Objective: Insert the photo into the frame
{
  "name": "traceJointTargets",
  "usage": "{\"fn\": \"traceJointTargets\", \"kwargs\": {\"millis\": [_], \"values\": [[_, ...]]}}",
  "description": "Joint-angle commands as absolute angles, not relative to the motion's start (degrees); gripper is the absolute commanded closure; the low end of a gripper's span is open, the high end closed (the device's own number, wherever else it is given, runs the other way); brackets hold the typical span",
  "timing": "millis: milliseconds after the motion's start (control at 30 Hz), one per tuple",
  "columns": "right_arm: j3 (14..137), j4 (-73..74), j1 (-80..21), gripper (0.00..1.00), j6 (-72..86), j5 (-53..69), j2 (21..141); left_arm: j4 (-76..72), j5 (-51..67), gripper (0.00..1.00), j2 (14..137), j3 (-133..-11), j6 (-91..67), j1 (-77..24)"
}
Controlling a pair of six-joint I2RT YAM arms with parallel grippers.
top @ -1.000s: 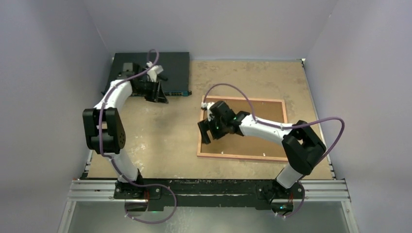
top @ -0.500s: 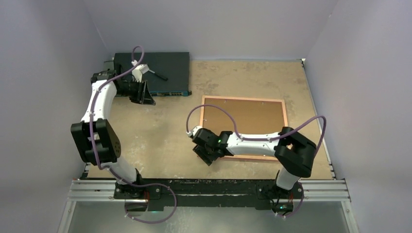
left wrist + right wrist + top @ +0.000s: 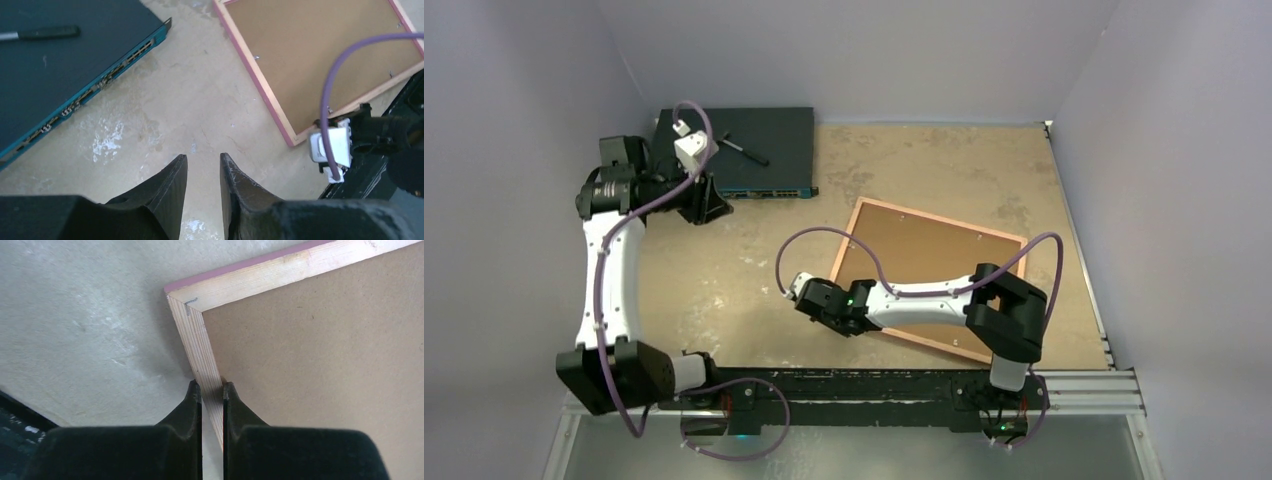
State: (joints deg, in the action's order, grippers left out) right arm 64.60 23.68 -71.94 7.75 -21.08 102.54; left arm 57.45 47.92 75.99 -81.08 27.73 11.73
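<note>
Step in hand: handling the frame (image 3: 944, 219) itself, as I judge it (nothing has gone into it yet)
Frame: right of centre in the top view, lying back up and skewed on the table (image 3: 754, 250), its pale wooden rails and thin pink outer edge showing
Backing board: the brown backing board (image 3: 934, 265) fills the opening, so the frame looks closed up
Photo: in none of the views, so I cannot tell where it is
Right claw: the right gripper (image 3: 211, 386) is clamped across the frame's rail just below a corner, one finger outside and one on the board side
Left claw: the left gripper (image 3: 203, 159) hangs over bare table at the upper left of the top view, jaws a narrow gap apart with nothing between them
Nearby: a network switch (image 3: 764, 140) at the upper left with a black-handled tool (image 3: 744, 150) lying on it, apart from the frame
Next move calls for: a firm pinch on the thin rail while the frame is shifted or tipped, then getting the board out before any photo can go in
Risk: the rail may slip from so narrow a grip
</note>
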Motion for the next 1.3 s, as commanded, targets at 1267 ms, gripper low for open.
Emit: {"fn": "traceJointTargets", "kwargs": {"millis": [1267], "values": [[107.6,29.6,-59.8,1.0,10.0,16.3,103.7,65.8,60.6,0.49,40.4,-46.4,153.6,8.9]]}}
